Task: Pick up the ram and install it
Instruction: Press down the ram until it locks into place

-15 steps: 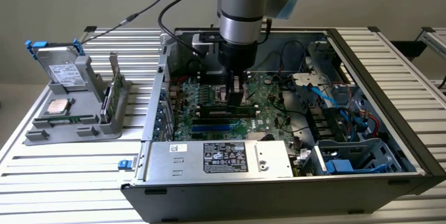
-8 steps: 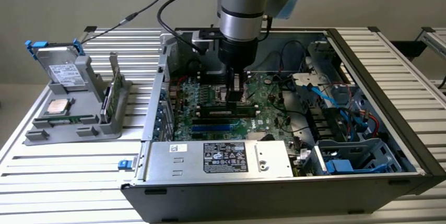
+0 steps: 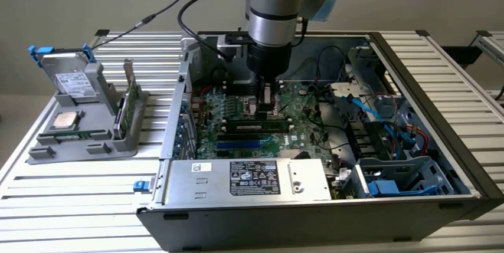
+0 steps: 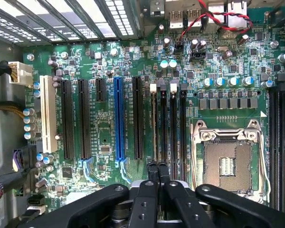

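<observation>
Closed fingers (image 4: 153,176) above the ram (image 3: 256,127) inside an open computer case (image 3: 452,132).
We cannot tell whether the fingertips touch the ram or whether it is fully seated. It stands on edge in a motherboard (image 4: 99,137) slot, right by the fingers. At the exterior view's left, a grey holder (image 3: 47,150) carries a labelled drive (image 3: 75,82) and a square processor chip (image 3: 65,121). Case and holder sit on a slatted aluminium bench (image 3: 79,206).

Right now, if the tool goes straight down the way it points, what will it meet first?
Most likely the memory slots on the motherboard, directly beneath the tool. The exterior view shows a long dark stick just under it, which may come first; depth is unclear.
</observation>
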`<control>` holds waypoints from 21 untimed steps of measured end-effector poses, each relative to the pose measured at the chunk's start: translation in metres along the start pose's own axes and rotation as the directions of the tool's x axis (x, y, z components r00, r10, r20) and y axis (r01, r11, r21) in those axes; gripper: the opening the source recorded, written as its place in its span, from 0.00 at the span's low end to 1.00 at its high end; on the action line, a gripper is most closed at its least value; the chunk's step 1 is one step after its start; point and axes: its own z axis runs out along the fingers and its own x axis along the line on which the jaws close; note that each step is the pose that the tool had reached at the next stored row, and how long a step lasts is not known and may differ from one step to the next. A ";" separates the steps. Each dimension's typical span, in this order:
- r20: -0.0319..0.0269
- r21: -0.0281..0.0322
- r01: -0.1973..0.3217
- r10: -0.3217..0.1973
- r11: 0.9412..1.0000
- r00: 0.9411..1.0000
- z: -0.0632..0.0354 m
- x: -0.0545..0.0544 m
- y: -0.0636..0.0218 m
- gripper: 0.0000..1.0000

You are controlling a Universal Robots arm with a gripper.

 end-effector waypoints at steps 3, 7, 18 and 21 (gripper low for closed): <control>0.001 0.000 0.001 -0.001 1.000 1.000 -0.0008 0.000 -0.0060 0.10; 0.001 0.000 0.005 -0.005 1.000 1.000 -0.0016 0.001 -0.0154 0.10; 0.002 0.001 0.016 -0.016 1.000 1.000 -0.0012 0.001 -0.0327 0.10; 0.001 0.001 0.017 -0.017 1.000 1.000 0.0010 0.001 -0.0328 0.10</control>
